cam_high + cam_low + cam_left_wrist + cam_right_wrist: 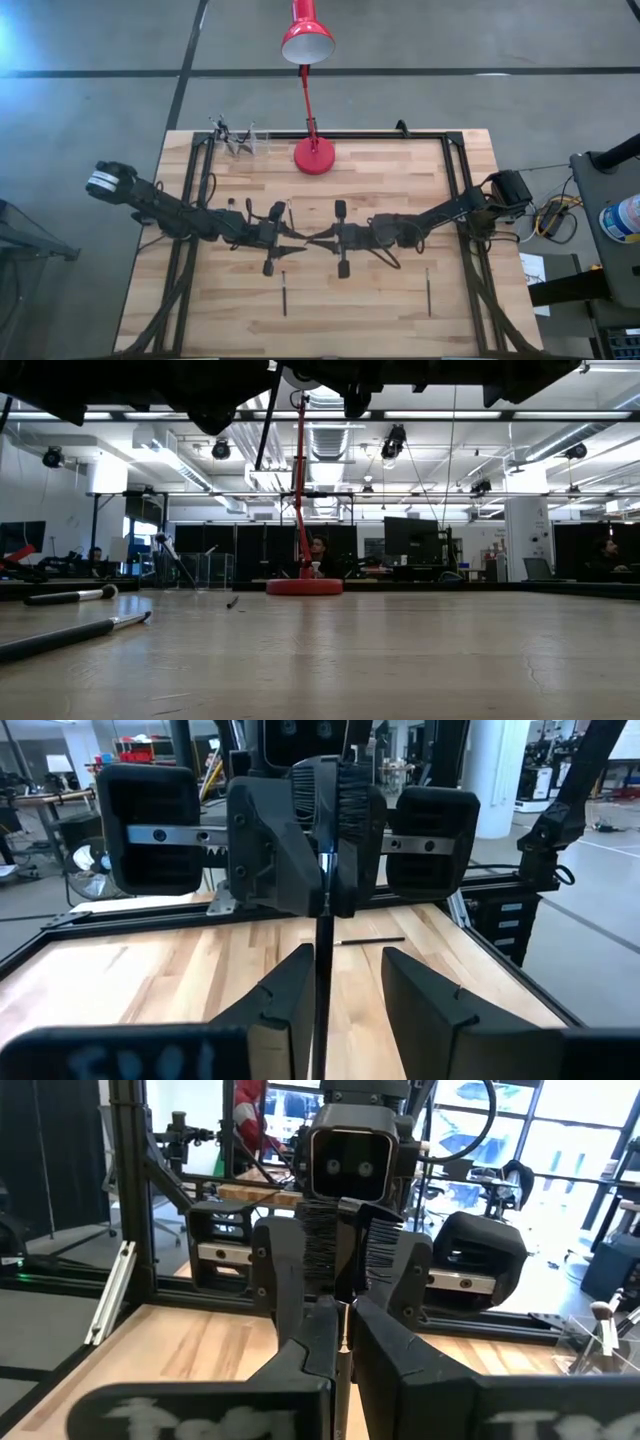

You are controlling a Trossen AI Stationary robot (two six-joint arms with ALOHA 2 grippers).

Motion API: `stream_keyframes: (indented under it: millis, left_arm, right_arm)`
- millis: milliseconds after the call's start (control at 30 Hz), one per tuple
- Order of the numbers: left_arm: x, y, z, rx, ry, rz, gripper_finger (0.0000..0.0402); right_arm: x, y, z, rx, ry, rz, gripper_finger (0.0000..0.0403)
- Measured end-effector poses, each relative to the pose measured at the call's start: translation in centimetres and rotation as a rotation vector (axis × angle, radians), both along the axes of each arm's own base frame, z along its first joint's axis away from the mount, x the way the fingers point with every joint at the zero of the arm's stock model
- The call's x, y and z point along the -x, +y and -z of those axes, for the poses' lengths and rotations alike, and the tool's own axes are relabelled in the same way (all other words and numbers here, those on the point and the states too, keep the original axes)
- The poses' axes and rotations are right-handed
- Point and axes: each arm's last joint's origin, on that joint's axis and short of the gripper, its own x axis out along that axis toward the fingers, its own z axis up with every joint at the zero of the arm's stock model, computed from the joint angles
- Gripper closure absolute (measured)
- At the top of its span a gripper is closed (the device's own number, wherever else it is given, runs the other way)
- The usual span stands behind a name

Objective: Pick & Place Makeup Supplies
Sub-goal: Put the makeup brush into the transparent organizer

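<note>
My two grippers meet tip to tip above the table's middle. A thin dark makeup stick [322, 960] hangs between them, clear of the wood. My right gripper [345, 1345] is shut on it. My left gripper [345, 990] is open, with a finger on either side of the stick; whether a finger touches it I cannot tell. Two more dark sticks lie flat near the table's near edge, one on the left [284, 293] and one on the right [428, 290]. A clear holder [245, 142] with several brushes stands at the far left. My right gripper pinches the makeup stick between its two ribbed fingers [350, 830], near the stick's upper end. The fingers come level from the table's right and lie across the stick. The stick is lifted clear and hangs upright between my grippers.
The red desk lamp stands on its round base [314, 156] at the far middle, its shade [306, 42] beyond the table's edge. A black frame [455, 180] borders the wooden top. The low view shows two sticks [70, 637] on the left and one small piece [232, 602].
</note>
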Motion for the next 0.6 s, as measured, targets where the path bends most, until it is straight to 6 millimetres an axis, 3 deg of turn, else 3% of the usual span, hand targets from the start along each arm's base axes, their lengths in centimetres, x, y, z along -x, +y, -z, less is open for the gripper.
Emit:
stream_keyframes:
  millis: [467,600]
  left_arm:
    - [-1.5,-0.2,0.6,-0.04,0.012,-0.009,0.0293]
    - [-1.6,-0.2,0.6,-0.043,0.008,-0.01,0.0314]
  right_arm:
    - [0.0,0.1,0.0,-0.008,-0.003,-0.019,0.039]
    - [0.0,0.1,0.0,-0.006,-0.003,-0.019,0.0389]
